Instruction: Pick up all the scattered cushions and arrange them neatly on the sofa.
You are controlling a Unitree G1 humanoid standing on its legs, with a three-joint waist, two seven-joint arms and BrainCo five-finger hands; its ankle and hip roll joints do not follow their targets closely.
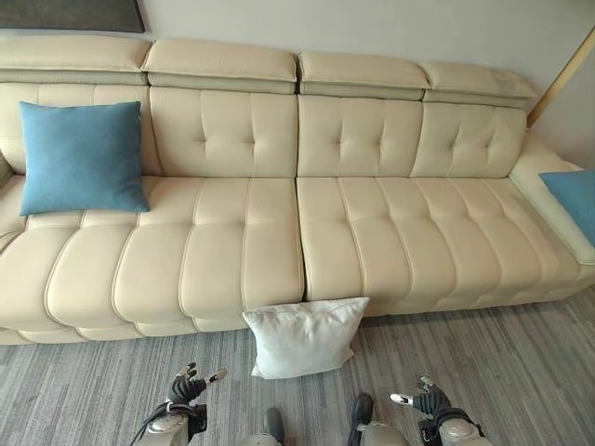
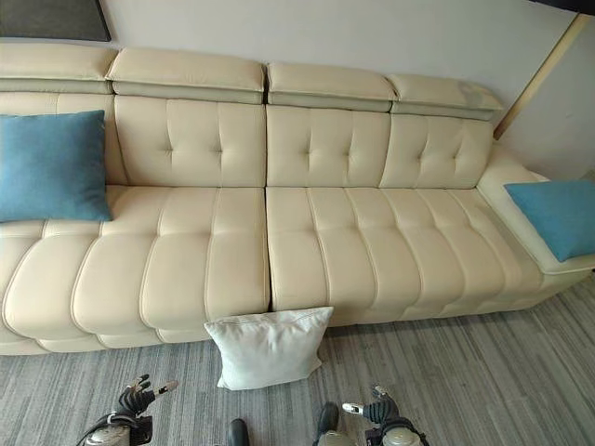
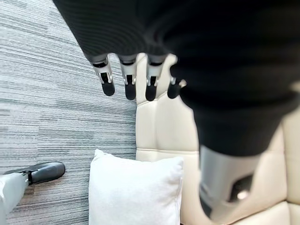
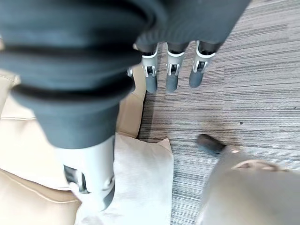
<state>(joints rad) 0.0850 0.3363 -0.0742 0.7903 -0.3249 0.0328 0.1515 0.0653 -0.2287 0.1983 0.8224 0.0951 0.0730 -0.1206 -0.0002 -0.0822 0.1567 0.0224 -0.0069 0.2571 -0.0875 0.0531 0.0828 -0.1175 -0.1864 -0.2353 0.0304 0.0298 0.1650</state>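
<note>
A white cushion (image 1: pixel 302 336) stands on the grey carpet, leaning against the front of the cream sofa (image 1: pixel 242 242) near its middle seam. It also shows in the wrist views as the white cushion (image 3: pixel 133 192) and white cushion (image 4: pixel 140 183). One blue cushion (image 1: pixel 82 156) leans upright against the sofa's left backrest. Another blue cushion (image 2: pixel 558 216) lies on the right chaise end. My left hand (image 1: pixel 186 386) hovers low, left of the white cushion, fingers straight and empty. My right hand (image 1: pixel 423 398) hovers to its right, also open and empty.
Grey striped carpet (image 1: pixel 521 362) runs along the sofa front. A wooden pole (image 1: pixel 562 74) leans against the wall at the far right. A dark frame (image 1: pixel 74 14) hangs on the wall at upper left.
</note>
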